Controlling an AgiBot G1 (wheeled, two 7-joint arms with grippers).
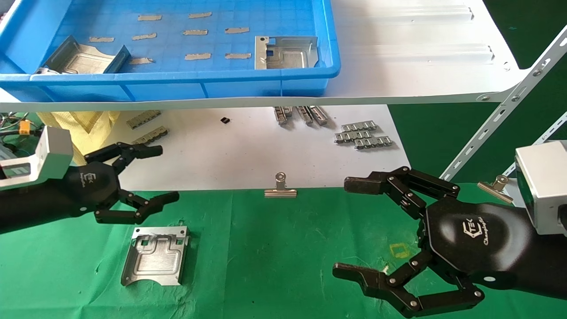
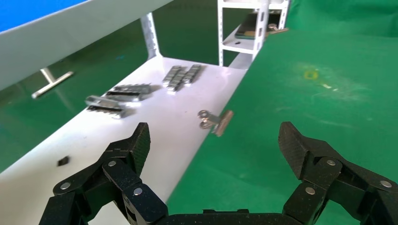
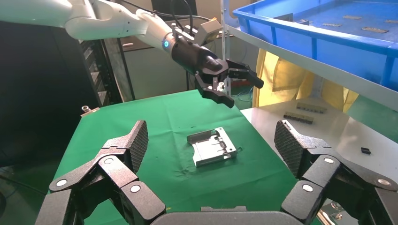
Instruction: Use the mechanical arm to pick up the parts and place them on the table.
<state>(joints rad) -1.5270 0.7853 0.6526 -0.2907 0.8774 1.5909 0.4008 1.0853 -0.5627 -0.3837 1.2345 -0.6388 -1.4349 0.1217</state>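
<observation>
One silver part (image 1: pixel 156 255) lies flat on the green table (image 1: pixel 274 257), at the front left; it also shows in the right wrist view (image 3: pixel 211 147). Two more parts lie in the blue tray (image 1: pixel 177 82) on the shelf: one at its left end (image 1: pixel 82 60), one at its right end (image 1: pixel 285 52). My left gripper (image 1: pixel 165 174) is open and empty, well above and behind the part on the table. In its wrist view (image 2: pixel 215 140) nothing lies between its fingers. My right gripper (image 1: pixel 347 227) is open and empty over the table's right side, facing the part (image 3: pixel 211 133).
The white shelf board (image 1: pixel 398 88) overhangs the back of the work area. Below it a white sheet (image 1: pixel 248 150) carries grey ridged strips (image 1: pixel 363 135). Silver binder clips (image 1: pixel 280 188) sit on the cloth's edge. A slanted shelf bracket (image 1: pixel 509 106) stands at the right.
</observation>
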